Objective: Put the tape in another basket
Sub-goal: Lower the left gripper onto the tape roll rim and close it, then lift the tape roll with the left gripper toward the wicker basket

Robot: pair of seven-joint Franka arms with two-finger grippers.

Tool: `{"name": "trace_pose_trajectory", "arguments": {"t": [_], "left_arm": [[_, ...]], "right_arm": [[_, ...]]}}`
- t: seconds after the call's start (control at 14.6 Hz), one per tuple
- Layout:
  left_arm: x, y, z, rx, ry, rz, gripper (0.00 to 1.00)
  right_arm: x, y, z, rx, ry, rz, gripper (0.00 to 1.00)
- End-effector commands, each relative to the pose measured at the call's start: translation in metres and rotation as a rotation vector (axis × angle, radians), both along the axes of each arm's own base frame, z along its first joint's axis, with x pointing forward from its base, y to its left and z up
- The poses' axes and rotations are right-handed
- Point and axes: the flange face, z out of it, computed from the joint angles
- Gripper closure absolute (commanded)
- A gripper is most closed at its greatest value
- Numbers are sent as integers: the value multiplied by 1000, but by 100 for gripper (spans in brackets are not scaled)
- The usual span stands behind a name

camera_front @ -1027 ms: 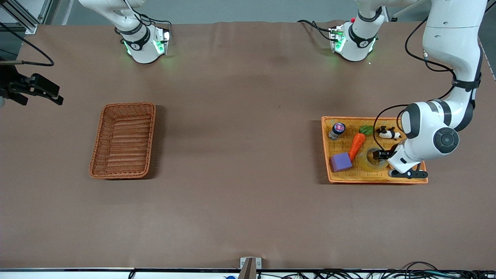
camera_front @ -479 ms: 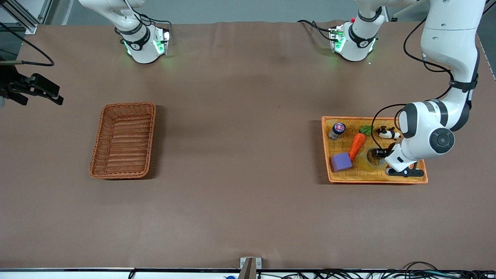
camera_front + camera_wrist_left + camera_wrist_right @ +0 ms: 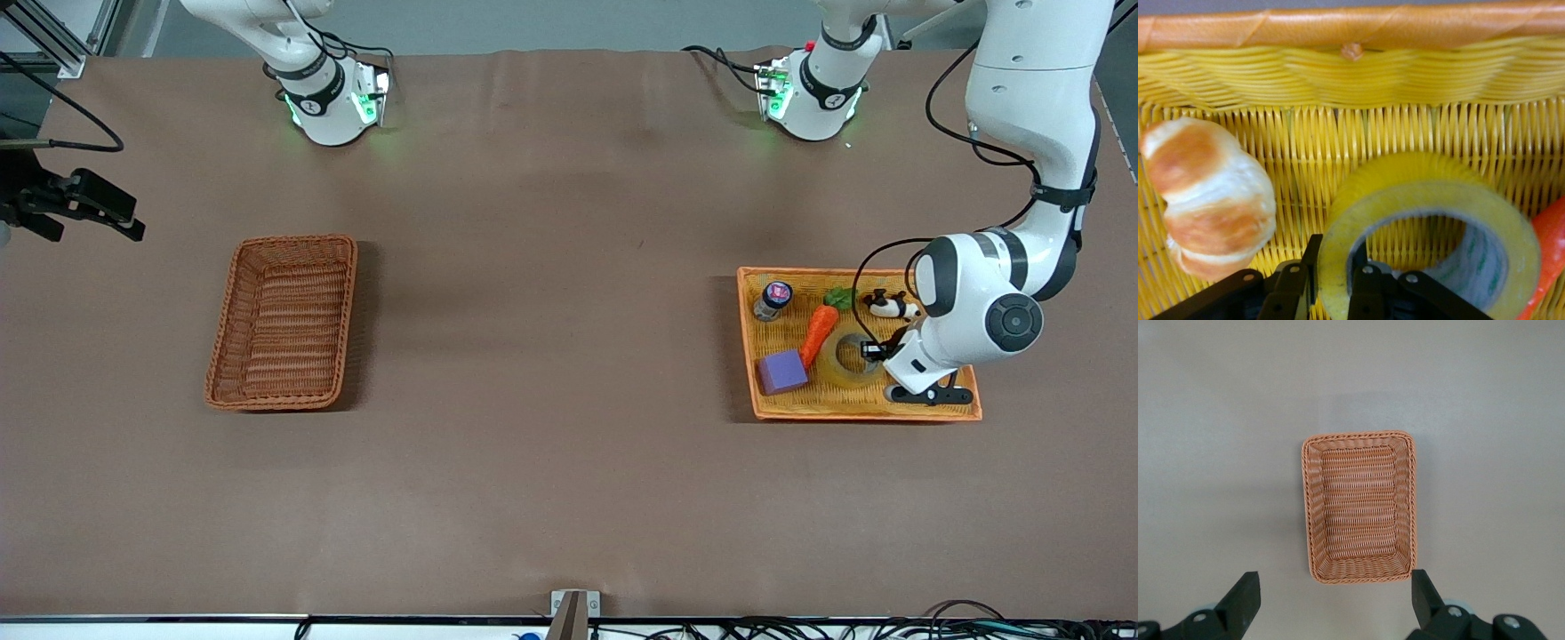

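The tape (image 3: pixel 847 357) is gripped by the left gripper (image 3: pixel 1331 283) in the orange tray (image 3: pixel 858 407), one finger inside the ring. The basket (image 3: pixel 283 322) lies well apart, toward the right arm's end. The right gripper (image 3: pixel 1333 600) waits, spread wide, over it.

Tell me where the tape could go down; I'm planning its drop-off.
The brown basket holds nothing, and bare table runs between it and the yellow tray. The tray is crowded: jar, carrot, purple block, tape pinched by the left gripper.
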Motion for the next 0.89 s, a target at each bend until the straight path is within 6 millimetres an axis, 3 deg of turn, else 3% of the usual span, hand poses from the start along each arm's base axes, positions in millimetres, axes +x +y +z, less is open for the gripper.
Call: {"name": "trace_pose_trajectory", "arguments": {"t": [0.0, 0.27, 0.34, 0.41, 0.62, 0.82], "left_arm": [[8, 0, 33, 3, -52, -5, 92], [26, 3, 114, -6, -147, -4, 93], [30, 0, 137, -14, -153, -1, 100], [36, -5, 159, -17, -162, -20, 100], [51, -50, 196, -46, -154, -47, 100], [42, -127, 200, -73, -121, -38, 100]], "right_arm": [[-3, -1, 2, 0, 1, 6, 0], [-2, -1, 2, 0, -1, 6, 0], [-2, -1, 2, 1, -1, 6, 0], [-2, -1, 2, 1, 1, 6, 0], [-2, -1, 2, 1, 1, 4, 0], [-2, -2, 2, 0, 1, 4, 0]]}}
